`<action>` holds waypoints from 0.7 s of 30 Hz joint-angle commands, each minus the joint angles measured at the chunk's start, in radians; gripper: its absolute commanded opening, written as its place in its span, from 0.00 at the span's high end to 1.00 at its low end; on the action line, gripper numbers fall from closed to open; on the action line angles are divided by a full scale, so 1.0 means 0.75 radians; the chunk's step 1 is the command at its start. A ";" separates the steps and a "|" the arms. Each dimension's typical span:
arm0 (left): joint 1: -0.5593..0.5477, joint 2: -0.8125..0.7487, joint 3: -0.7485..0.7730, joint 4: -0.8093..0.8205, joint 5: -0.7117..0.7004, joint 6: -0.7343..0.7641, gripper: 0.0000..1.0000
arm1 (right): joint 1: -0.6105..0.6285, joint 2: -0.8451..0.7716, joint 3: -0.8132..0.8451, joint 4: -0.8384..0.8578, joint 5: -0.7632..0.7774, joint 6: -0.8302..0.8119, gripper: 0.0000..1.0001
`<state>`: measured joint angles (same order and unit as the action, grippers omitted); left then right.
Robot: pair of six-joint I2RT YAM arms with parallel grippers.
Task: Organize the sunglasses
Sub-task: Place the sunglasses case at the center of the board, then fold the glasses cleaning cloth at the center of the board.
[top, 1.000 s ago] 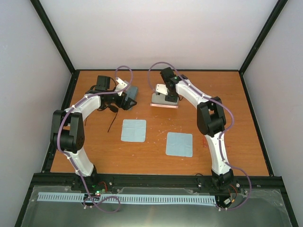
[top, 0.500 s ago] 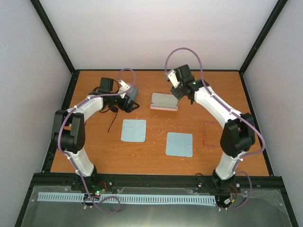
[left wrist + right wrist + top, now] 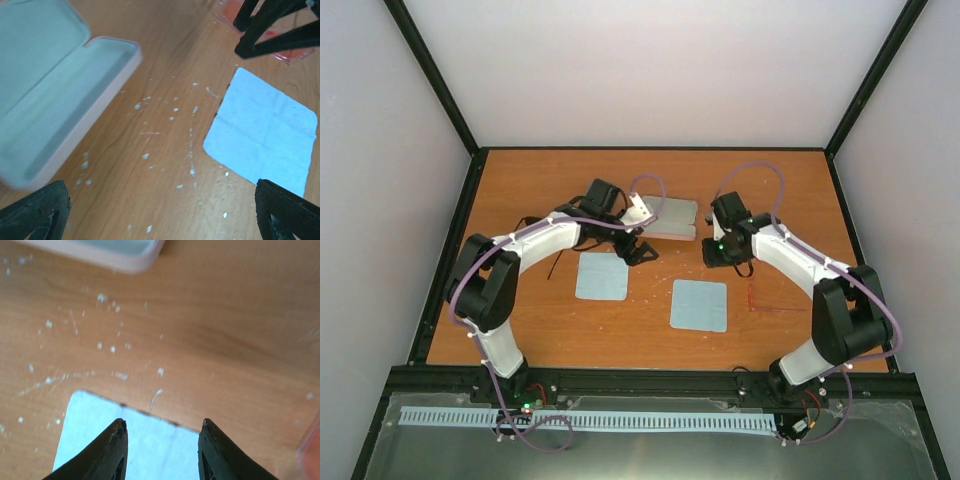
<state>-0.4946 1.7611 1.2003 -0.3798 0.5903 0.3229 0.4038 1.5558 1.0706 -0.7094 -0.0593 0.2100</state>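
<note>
Hovering low, left arm [image 3: 545, 235] and right arm [image 3: 790, 255] bowed inward, jaws parted, empty.

Wooden table [image 3: 800, 190]: open pink case [image 3: 670, 215], left blue cloth [image 3: 601, 276], right blue cloth [image 3: 699, 305], red sunglasses [image 3: 770, 309] rightward

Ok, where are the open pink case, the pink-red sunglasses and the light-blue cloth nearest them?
open pink case [image 3: 65, 100]: left wrist view, its pale inner lining.
pink-red sunglasses [image 3: 227, 7]: left wrist view, a lens at the top edge.
light-blue cloth [image 3: 260, 132]: left wrist view, the cloth's middle.
</note>
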 commanded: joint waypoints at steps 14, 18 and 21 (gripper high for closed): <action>-0.163 0.150 0.180 -0.087 -0.217 -0.056 0.00 | -0.057 0.095 -0.157 -0.101 -0.103 0.082 0.60; -0.163 0.151 0.168 -0.084 -0.218 -0.064 0.00 | -0.060 0.141 -0.148 -0.105 -0.099 0.085 0.60; -0.162 0.153 0.166 -0.078 -0.217 -0.066 0.01 | -0.065 0.157 -0.148 -0.104 -0.092 0.092 0.59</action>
<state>-0.6090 1.8702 1.3010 -0.4259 0.4339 0.2935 0.3641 1.6600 0.9459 -0.7761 -0.1425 0.2745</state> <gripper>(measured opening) 0.995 0.404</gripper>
